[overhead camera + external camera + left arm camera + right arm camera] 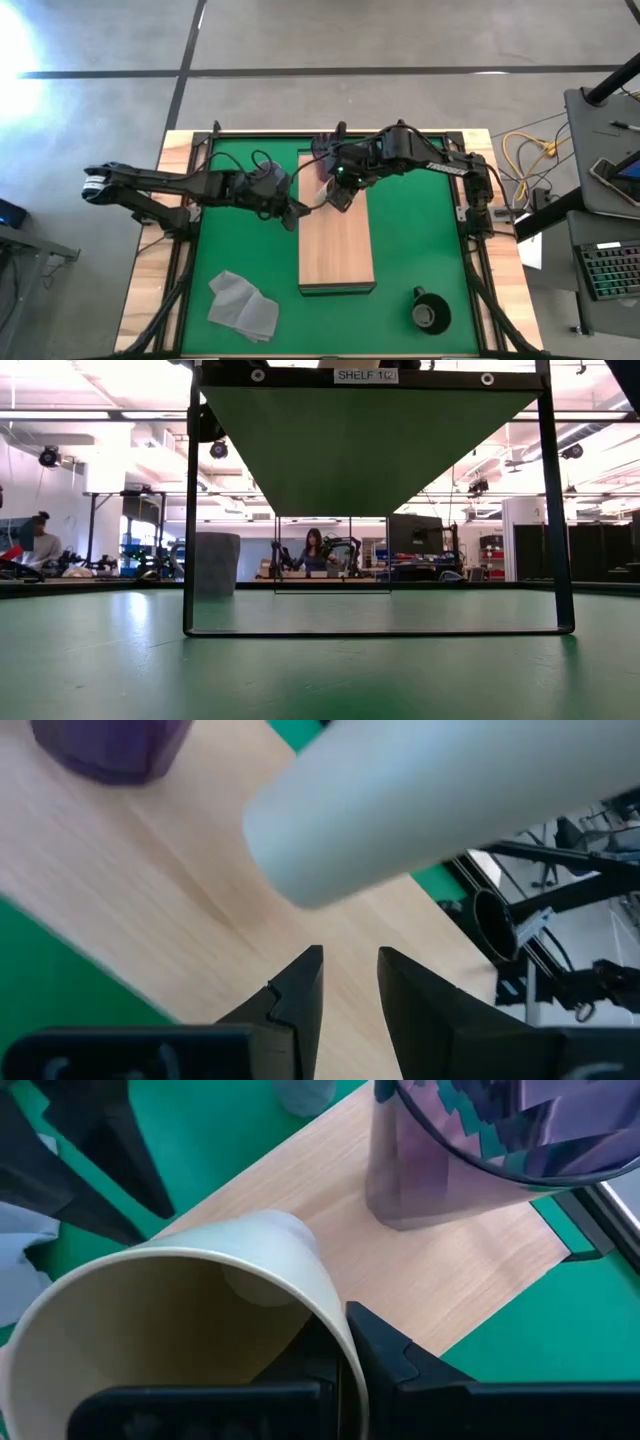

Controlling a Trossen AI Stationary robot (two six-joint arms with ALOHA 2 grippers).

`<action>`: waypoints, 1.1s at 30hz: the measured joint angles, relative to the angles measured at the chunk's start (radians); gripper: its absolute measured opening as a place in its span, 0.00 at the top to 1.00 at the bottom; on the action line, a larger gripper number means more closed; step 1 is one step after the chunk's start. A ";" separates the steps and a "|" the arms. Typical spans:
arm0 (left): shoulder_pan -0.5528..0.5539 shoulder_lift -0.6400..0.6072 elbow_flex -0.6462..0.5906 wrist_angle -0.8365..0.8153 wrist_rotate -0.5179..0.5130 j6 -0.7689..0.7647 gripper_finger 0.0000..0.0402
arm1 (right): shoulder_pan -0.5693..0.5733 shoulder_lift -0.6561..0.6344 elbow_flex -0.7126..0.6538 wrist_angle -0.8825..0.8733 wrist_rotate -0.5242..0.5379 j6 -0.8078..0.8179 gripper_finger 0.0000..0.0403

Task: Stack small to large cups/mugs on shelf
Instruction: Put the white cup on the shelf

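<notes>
The light-wood shelf [336, 245] stands raised on a dark frame [190, 510] over the green mat. My right gripper [340, 192] is shut on the cream-yellow cup [170, 1330] above the shelf's far part. The cup is tipped, its mouth toward the wrist camera. The dark purple ribbed tumbler [460, 1150] stands by its base on the shelf's far end [322, 150]. A pale lavender cup [305, 1095] shows partly on the mat left of the shelf. My left gripper [350, 982] is open and empty over the shelf's left edge [295, 213], just below the cream cup [430, 800]. The black mug [431, 310] stands on the mat. My right gripper holds the cream-yellow cup by its rim wall [338, 1342]. One finger [395, 1355] is outside the wall. The other is hidden inside the cup. The cup is lifted clear of the shelf and tilted, its closed base pointing away from the gripper.
A crumpled grey cloth [243, 305] lies on the mat at the near left. The near half of the shelf [336, 265] is bare wood. Beyond the table, the low view shows a person [313, 550] seated far off.
</notes>
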State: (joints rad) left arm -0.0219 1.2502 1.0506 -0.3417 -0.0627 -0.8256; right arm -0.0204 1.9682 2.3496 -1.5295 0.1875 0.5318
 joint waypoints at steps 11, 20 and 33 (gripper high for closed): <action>0.000 -0.017 0.003 0.000 -0.104 0.023 0.79 | -0.027 0.000 -0.056 0.048 -0.012 -0.009 0.98; 0.000 -0.008 -0.003 -0.003 -0.106 0.030 0.79 | -0.032 -0.001 -0.114 0.105 -0.083 -0.013 0.95; 0.000 -0.008 -0.010 -0.003 -0.135 0.030 0.79 | -0.040 -0.001 -0.097 0.145 -0.023 -0.008 0.78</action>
State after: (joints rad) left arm -0.0219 1.2419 1.0409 -0.3443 -0.1982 -0.7956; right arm -0.0605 1.9671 2.2524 -1.3849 0.1642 0.5236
